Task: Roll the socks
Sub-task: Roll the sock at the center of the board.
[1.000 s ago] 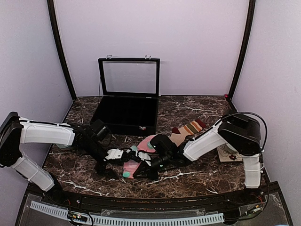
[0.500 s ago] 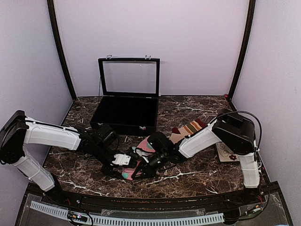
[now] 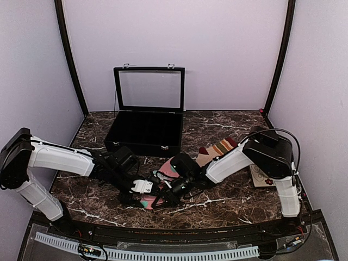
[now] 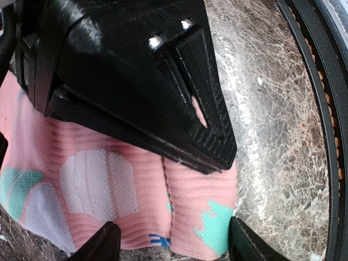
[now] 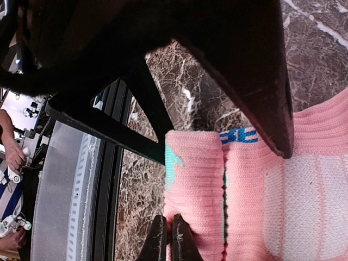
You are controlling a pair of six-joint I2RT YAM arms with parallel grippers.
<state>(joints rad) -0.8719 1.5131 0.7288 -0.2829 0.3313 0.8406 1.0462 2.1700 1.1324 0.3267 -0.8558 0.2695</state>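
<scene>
Shifted nearer, the left gripper [image 4: 174, 244] gapes wide around the pink sock [image 4: 196, 196]; right gripper [image 5: 167, 239] pinches its edge.

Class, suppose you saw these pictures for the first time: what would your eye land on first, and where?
The two grippers meet over the pink socks at the front centre of the table: the left gripper straddles them, the right gripper pinches their edge. Behind stands an open black case, and a striped sock lies to the right.
</scene>
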